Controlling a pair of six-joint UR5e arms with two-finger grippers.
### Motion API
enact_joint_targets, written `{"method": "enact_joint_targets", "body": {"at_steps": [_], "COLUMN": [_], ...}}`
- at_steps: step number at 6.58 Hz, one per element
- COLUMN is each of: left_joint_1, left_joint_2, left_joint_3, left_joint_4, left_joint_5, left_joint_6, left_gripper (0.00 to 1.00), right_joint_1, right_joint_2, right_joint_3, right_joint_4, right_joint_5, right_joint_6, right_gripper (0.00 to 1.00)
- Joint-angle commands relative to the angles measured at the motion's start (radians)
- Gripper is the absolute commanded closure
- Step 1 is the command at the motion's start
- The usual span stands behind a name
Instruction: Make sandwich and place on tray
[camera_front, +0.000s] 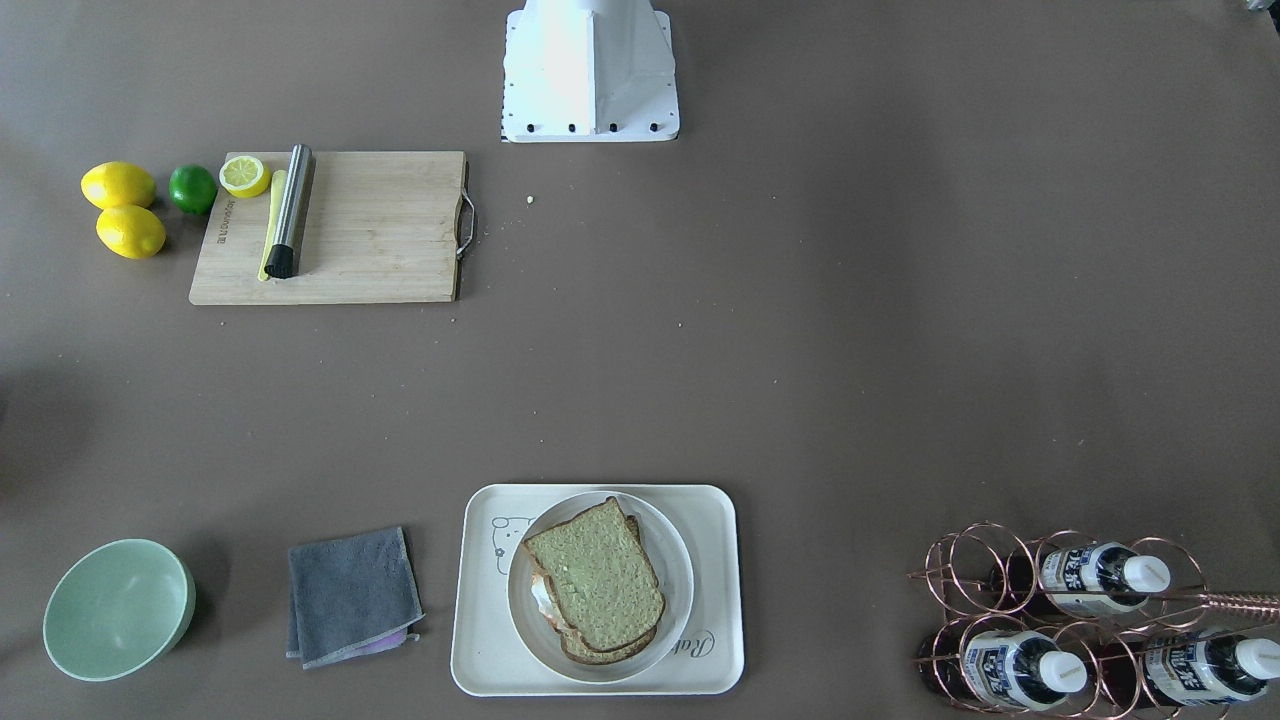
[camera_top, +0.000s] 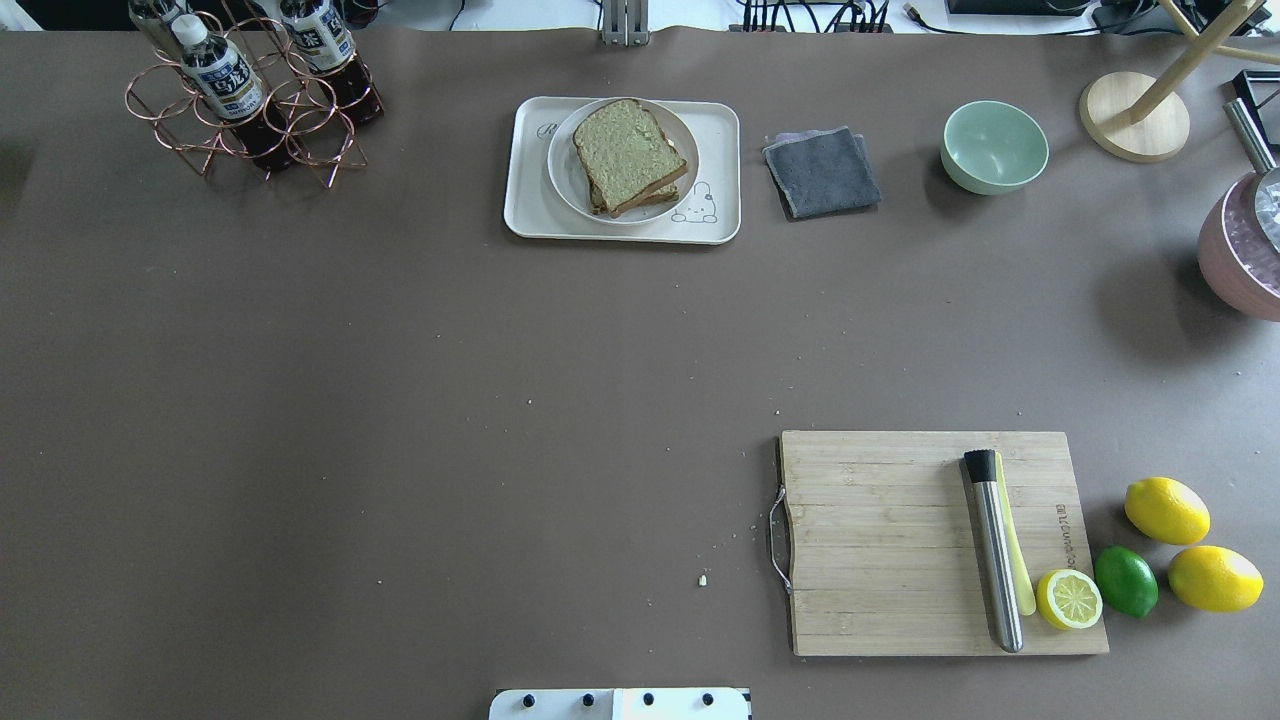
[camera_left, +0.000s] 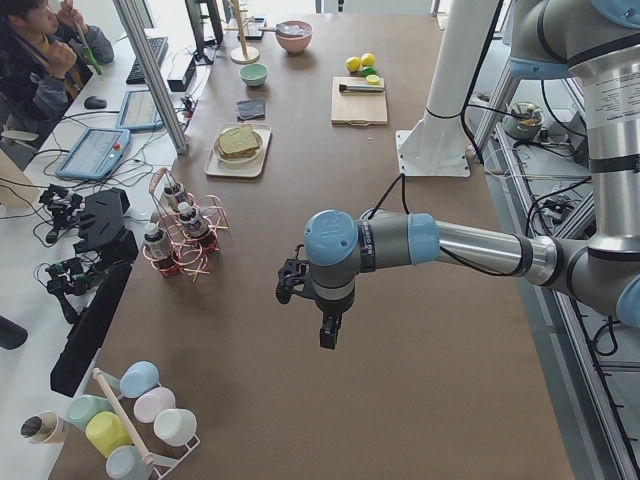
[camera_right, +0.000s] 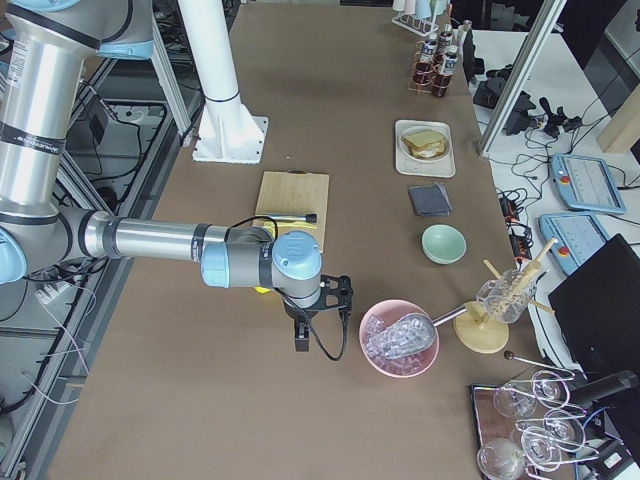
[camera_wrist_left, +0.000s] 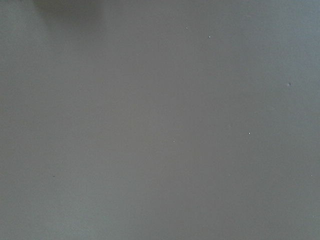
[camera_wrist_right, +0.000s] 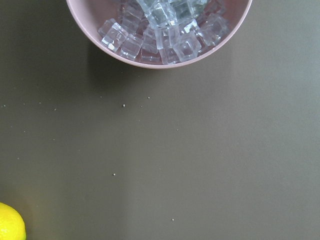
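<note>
The sandwich (camera_front: 595, 590), two brown-crusted slices with egg white showing at one edge, lies on a round white plate (camera_front: 682, 575). The plate sits on the cream tray (camera_front: 722, 610) at the table's far edge, also seen in the overhead view (camera_top: 722, 140). Neither gripper shows in the overhead or front views. My left gripper (camera_left: 328, 335) hangs over bare table far from the tray; I cannot tell if it is open or shut. My right gripper (camera_right: 300, 340) hangs beside the pink ice bowl (camera_right: 400, 340); its state also cannot be told.
A wooden cutting board (camera_top: 880, 540) holds a steel tool (camera_top: 993, 550) and a lemon half (camera_top: 1068, 598); two lemons and a lime (camera_top: 1125, 580) lie beside it. A grey cloth (camera_top: 822, 172), a green bowl (camera_top: 994, 146) and a copper bottle rack (camera_top: 240, 100) flank the tray.
</note>
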Motion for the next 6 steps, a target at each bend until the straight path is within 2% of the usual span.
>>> {"method": "enact_joint_targets", "body": {"at_steps": [1, 3, 4, 6], "left_joint_1": [-0.007, -0.002, 0.005, 0.008], "left_joint_2": [0.000, 0.008, 0.010, 0.014], "left_joint_3": [-0.012, -0.047, -0.046, -0.044], "left_joint_4": [0.000, 0.003, 0.002, -0.002], "left_joint_5": [-0.004, -0.004, -0.001, 0.000], "left_joint_6": [0.000, -0.080, -0.077, -0.072], "left_gripper": [0.02, 0.02, 0.02, 0.02], "right_joint_1": [0.004, 0.003, -0.017, -0.046], "right_joint_2": [-0.006, -0.026, -0.016, 0.001], "right_joint_3": [-0.001, 0.000, -0.001, 0.029], "right_joint_4": [-0.002, -0.005, -0.008, -0.054], "right_joint_5": [-0.001, -0.023, -0.065, -0.064], "right_joint_6": [0.000, -0.002, 0.000, 0.005], "right_gripper": [0.00, 0.00, 0.00, 0.00]}}
